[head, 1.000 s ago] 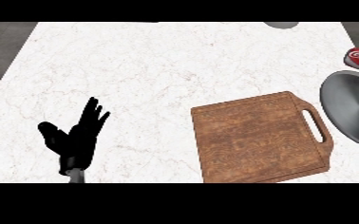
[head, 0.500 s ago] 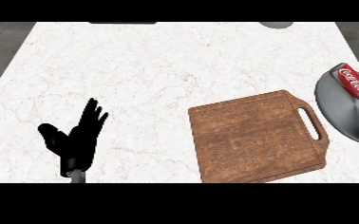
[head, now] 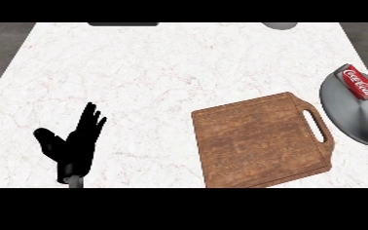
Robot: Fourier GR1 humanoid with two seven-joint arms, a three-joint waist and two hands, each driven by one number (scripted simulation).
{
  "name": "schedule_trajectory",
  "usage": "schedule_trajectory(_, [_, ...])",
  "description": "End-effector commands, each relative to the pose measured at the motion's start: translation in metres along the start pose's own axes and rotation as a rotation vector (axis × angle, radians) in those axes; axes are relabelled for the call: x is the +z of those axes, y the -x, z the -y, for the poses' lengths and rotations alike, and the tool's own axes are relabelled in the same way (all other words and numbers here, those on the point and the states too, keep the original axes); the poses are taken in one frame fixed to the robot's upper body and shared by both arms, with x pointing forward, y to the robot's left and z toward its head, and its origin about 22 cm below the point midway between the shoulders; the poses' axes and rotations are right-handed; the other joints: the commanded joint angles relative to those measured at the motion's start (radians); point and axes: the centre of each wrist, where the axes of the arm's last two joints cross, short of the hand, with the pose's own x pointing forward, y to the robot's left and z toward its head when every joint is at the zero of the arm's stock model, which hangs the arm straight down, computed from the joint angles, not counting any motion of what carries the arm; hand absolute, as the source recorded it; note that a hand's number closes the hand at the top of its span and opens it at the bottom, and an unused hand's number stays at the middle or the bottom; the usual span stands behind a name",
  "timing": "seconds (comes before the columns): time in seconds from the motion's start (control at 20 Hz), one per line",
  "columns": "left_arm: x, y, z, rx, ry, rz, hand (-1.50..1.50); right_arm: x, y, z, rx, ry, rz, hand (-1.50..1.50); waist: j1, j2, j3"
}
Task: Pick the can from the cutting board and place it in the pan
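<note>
Left hand [head: 72,143] rests lower left, fingers straight, spread upward.

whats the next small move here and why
Probably none beyond keeping the arms clear: the can already lies in the pan at the right edge, and the cutting board holds nothing. The left robot hand rests open at lower left; the right one is out of view.

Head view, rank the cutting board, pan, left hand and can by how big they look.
1. cutting board, clearly largest.
2. left hand.
3. can, smallest, partly cut by the edge.
The pan runs off the right edge, so its rank is unsure.
</note>
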Motion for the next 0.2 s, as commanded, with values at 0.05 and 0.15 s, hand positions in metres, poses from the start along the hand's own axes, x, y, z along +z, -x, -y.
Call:
schedule_trajectory(0.05, [-0.006, 0.003, -0.009, -0.007, -0.016, -0.034, 0.00, 0.018, -0.007, 0.025, -0.013, -0.038, 0.042, -1.50, -0.008, 0.001, -0.004])
schedule_trajectory(0.15, [-0.002, 0.010, 0.004, -0.002, -0.009, -0.039, 0.00, 0.032, 0.011, 0.020, -0.032, -0.021, 0.044, -1.50, -0.011, 0.000, -0.004])
